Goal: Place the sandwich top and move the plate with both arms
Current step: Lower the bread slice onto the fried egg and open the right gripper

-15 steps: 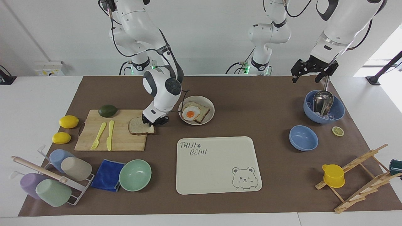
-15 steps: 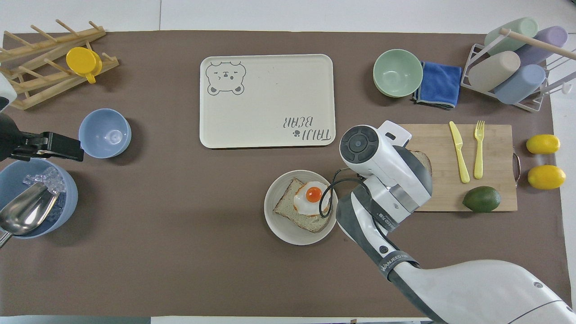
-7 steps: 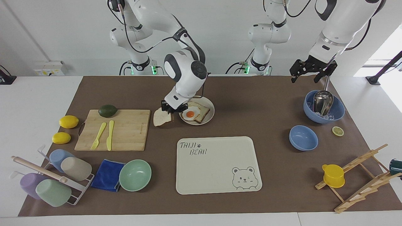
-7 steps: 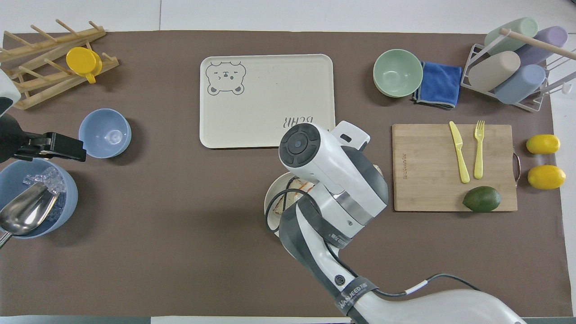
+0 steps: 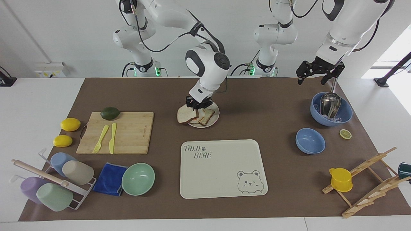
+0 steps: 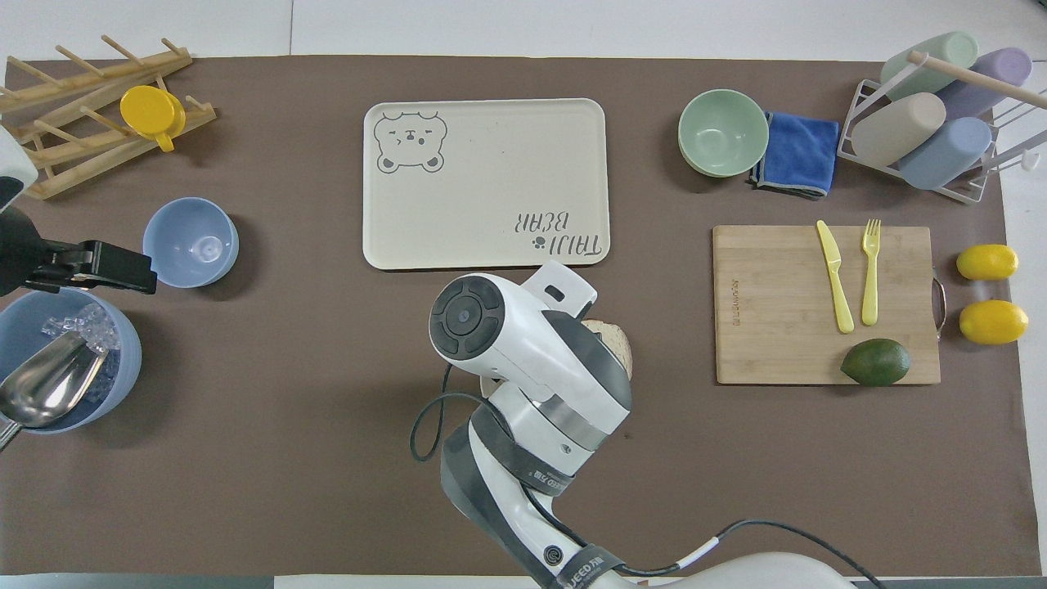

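I see right hand (image 5: 199,105) now over plate (image 5: 214,121), off cutting board (image 5: 128,128); clenched on sandwich top (image 5: 185,116), which hangs over plate's 9 o'clock rim, hiding egg. Placement near; plate move pending. Left hand (image 5: 320,72) waits over ice bowl (image 5: 343,112); grip open.

The right hand (image 5: 198,104) reaches low from a bent arm, fingers clamped; the left hand (image 5: 319,72) hangs raised, fingers spread, waiting.
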You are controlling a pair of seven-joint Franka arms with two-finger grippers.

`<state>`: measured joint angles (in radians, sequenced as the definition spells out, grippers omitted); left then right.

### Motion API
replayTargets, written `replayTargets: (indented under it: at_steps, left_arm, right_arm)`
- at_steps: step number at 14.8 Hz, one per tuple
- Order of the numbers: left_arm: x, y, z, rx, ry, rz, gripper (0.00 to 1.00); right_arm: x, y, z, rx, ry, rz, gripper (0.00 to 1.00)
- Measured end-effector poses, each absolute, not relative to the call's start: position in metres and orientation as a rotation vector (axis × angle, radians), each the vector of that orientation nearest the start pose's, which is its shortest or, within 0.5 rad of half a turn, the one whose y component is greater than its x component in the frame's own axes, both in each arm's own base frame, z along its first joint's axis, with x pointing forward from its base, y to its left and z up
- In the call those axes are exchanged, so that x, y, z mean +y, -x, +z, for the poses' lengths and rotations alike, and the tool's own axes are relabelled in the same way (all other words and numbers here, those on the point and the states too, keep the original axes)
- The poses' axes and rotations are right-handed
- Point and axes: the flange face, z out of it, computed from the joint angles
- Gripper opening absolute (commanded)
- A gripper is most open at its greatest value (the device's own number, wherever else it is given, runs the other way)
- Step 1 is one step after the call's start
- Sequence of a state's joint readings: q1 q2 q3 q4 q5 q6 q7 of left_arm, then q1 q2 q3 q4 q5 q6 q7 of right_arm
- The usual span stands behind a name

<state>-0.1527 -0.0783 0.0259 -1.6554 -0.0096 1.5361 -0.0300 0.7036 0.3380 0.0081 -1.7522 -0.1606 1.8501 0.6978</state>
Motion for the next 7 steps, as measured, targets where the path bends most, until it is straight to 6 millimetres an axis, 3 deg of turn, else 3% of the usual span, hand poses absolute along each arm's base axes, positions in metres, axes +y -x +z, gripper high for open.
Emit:
replayTargets:
  at_steps: [7]
  left_arm:
    - [-0.067,-0.521,0.624,0.153,3.146,0.066,1.0]
  right_arm:
    - [0.398,-0.469,0.335,-0.129,3.323,0.101,0.0]
